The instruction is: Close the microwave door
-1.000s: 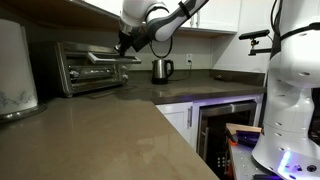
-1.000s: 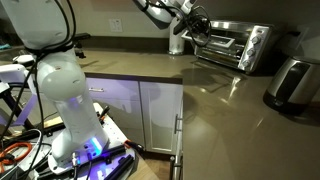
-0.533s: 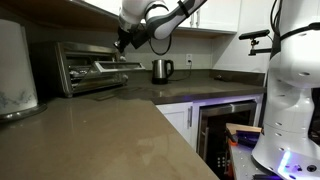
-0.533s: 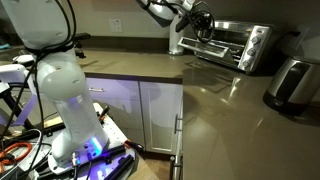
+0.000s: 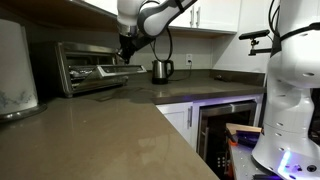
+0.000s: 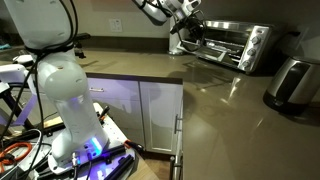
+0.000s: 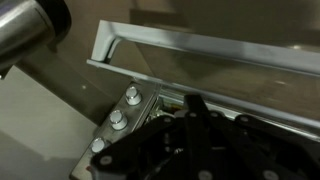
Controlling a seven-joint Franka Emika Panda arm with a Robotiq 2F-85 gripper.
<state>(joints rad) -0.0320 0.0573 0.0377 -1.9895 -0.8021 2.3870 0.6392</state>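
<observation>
Microwave [image 5: 75, 65] sits at the far left of the counter [image 5: 120, 130] against the back wall, and it is right of centre seen from the opposite side [image 6: 245, 42]. Its drop-down door [image 5: 118, 67] projects rightward and toward the room from the front of the box, not yet shut; in an exterior view [image 6: 205, 52] it reads as tilted partway, though the exact angle is hard to judge. Just right of the cavity, the gripper [image 5: 127, 52] hangs from above at the door's free edge. Over the last second it has shifted: it first rose close to the top front of the box, and now sits lower and further out from the box [image 6: 190, 30], by the handle side. Wrist view: the long bar handle [image 7: 200, 45] runs across the top, with the dark glass below it and the gripper body [image 7: 190, 135] close under that; contact cannot be confirmed. Finger spread: none, the gripper is shut. Further right, the kettle [image 5: 162, 70] stands apart and looks clear of the door's swing. Judgement: repositioned for the closing push; the door needs to be pushed up and in until it is flush
</observation>
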